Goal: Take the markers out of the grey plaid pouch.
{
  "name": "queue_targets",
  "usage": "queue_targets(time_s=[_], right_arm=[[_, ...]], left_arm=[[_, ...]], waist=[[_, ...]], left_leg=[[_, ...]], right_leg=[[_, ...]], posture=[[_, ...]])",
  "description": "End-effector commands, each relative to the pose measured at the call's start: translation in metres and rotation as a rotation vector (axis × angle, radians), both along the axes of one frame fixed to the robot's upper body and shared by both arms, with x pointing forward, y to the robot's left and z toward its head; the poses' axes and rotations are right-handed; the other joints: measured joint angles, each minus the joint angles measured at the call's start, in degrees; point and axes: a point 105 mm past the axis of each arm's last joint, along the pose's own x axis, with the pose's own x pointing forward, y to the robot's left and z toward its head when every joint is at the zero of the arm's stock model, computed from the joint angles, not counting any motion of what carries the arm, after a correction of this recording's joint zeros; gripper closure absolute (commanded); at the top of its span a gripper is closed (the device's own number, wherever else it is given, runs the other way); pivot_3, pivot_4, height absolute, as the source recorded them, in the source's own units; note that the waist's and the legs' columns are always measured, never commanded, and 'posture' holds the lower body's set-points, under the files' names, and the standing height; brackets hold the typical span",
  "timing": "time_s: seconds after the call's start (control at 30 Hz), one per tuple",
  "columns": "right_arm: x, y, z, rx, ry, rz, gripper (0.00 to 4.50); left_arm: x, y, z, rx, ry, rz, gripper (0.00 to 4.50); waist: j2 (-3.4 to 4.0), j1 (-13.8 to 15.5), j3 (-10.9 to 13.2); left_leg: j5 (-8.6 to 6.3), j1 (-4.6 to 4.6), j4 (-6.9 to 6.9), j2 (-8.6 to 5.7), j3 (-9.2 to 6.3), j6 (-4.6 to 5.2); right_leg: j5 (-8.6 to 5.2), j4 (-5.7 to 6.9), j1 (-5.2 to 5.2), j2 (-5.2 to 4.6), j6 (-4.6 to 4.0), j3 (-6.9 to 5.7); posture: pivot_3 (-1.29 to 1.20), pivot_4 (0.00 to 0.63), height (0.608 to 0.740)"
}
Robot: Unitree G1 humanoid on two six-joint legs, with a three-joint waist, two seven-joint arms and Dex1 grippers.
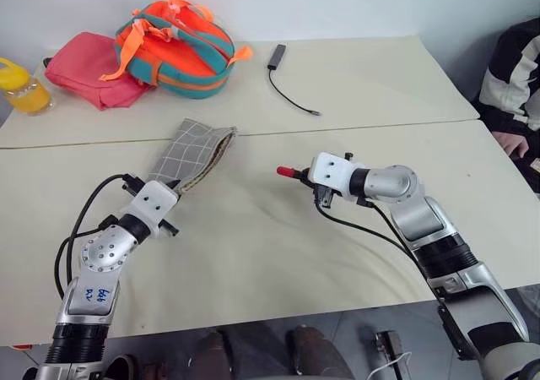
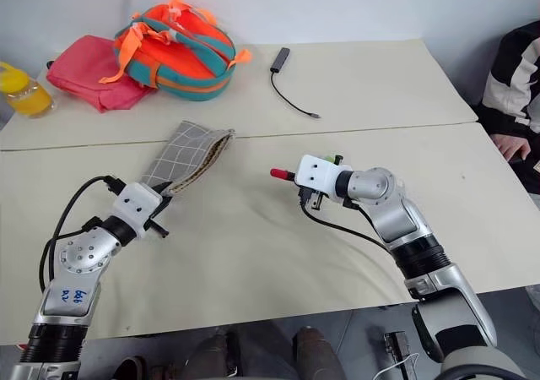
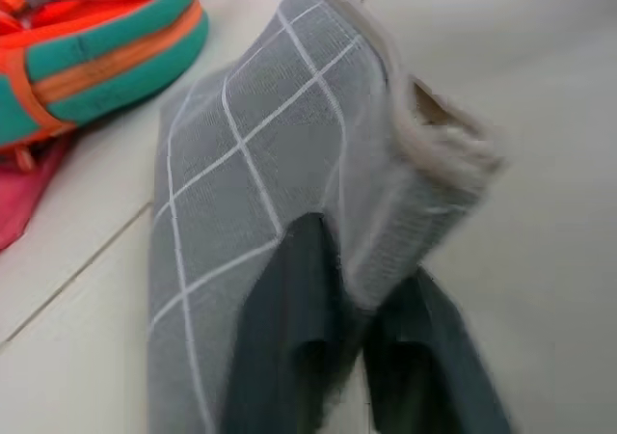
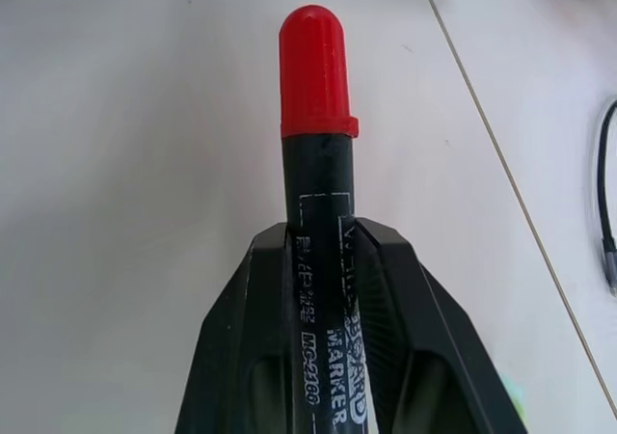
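Note:
The grey plaid pouch point(image 1: 190, 152) lies slantwise on the cream table point(image 1: 253, 253), its open mouth showing a pale lining point(image 3: 439, 130). My left gripper point(image 1: 171, 188) is at the pouch's near end, and its two black fingers point(image 3: 289, 338) pinch the edge of the fabric. My right gripper point(image 1: 304, 175) hovers over the middle of the table, to the right of the pouch. It is shut on a black marker point(image 4: 316, 174) whose red cap point(image 1: 287, 172) points left. A small bit of light green point(image 2: 337, 158) shows behind the right gripper's housing.
An orange-and-teal backpack point(image 1: 181, 46) and a pink bag point(image 1: 89, 67) sit at the back left, beside a yellow bottle point(image 1: 21, 89). A black cable with a grey plug point(image 1: 278, 57) lies at the back centre. A seated person point(image 1: 515, 76) is at the right edge.

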Motion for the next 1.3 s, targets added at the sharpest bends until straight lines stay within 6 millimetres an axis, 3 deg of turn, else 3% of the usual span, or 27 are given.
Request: queue_targets(time_s=[0.03, 0.3, 0.53, 0.7, 0.87, 0.97, 1.1, 1.3], right_arm=[[-0.001, -0.002, -0.005, 0.048, 0.052, -0.014, 2.94], [-0.012, 0.008, 0.011, 0.244, 0.114, 0.025, 0.20], [-0.038, 0.011, 0.031, 0.497, 0.194, 0.102, 0.18], [-0.065, 0.008, 0.022, 0.519, 0.273, 0.166, 0.18], [-0.096, -0.005, -0.002, 0.511, 0.355, 0.174, 0.18], [-0.104, -0.010, -0.008, 0.544, 0.373, 0.158, 0.18], [-0.116, -0.011, -0.024, 0.549, 0.401, 0.168, 0.18], [-0.114, -0.007, -0.033, 0.543, 0.398, 0.171, 0.18]], left_arm=[[-0.006, -0.009, 0.016, -0.031, -0.047, -0.054, 2.74], [-0.025, -0.012, 0.040, -0.290, -0.040, -0.153, 0.21], [-0.053, -0.013, 0.051, -0.333, -0.022, -0.222, 0.06], [-0.068, -0.011, 0.044, -0.387, 0.011, -0.225, 0.06], [-0.075, 0.040, 0.034, -0.462, 0.017, -0.005, 0.06], [-0.081, 0.067, 0.029, -0.479, 0.018, 0.090, 0.06], [-0.091, 0.089, 0.015, -0.502, 0.036, 0.159, 0.06], [-0.092, 0.111, 0.002, -0.589, 0.036, 0.254, 0.06]], waist=[[0.00, 0.08, 0.00], [0.00, -0.33, 0.00], [0.00, -0.17, 0.00], [0.00, 0.01, 0.00], [-0.01, 0.10, 0.00], [-0.01, -0.12, 0.00], [-0.05, -0.07, -0.02], [-0.10, 0.06, -0.05]], left_leg=[[0.01, 0.00, 0.00, -0.01, 0.00, 0.01], [0.00, -0.01, -0.12, 0.03, -0.08, 0.00], [-0.01, -0.03, -0.14, 0.00, -0.25, -0.04], [-0.03, -0.03, -0.10, -0.06, -0.25, 0.02], [-0.07, -0.05, -0.14, -0.09, -0.27, 0.07], [-0.07, -0.03, -0.10, -0.09, -0.28, 0.08], [-0.07, 0.03, -0.09, -0.12, -0.27, 0.12], [-0.09, 0.04, 0.00, -0.14, -0.28, 0.16]], right_leg=[[0.00, -0.01, 0.00, 0.00, 0.00, -0.01], [0.00, 0.03, -0.08, 0.00, 0.01, -0.02], [0.00, 0.02, -0.04, 0.01, 0.01, -0.06], [0.00, -0.24, 0.13, 0.00, 0.01, -0.05], [0.00, -0.40, 0.19, -0.01, 0.01, -0.08], [0.00, -0.40, 0.23, 0.00, 0.01, -0.04], [0.00, -0.49, 0.33, 0.00, 0.01, -0.03], [0.00, -0.52, 0.47, -0.02, 0.01, -0.10]], posture=[[0.00, 0.150, 0.740], [0.00, 0.150, 0.740], [0.00, 0.150, 0.740], [0.00, 0.150, 0.740], [0.00, 0.150, 0.740], [0.00, 0.150, 0.740], [0.00, 0.150, 0.740], [0.00, 0.150, 0.740]])
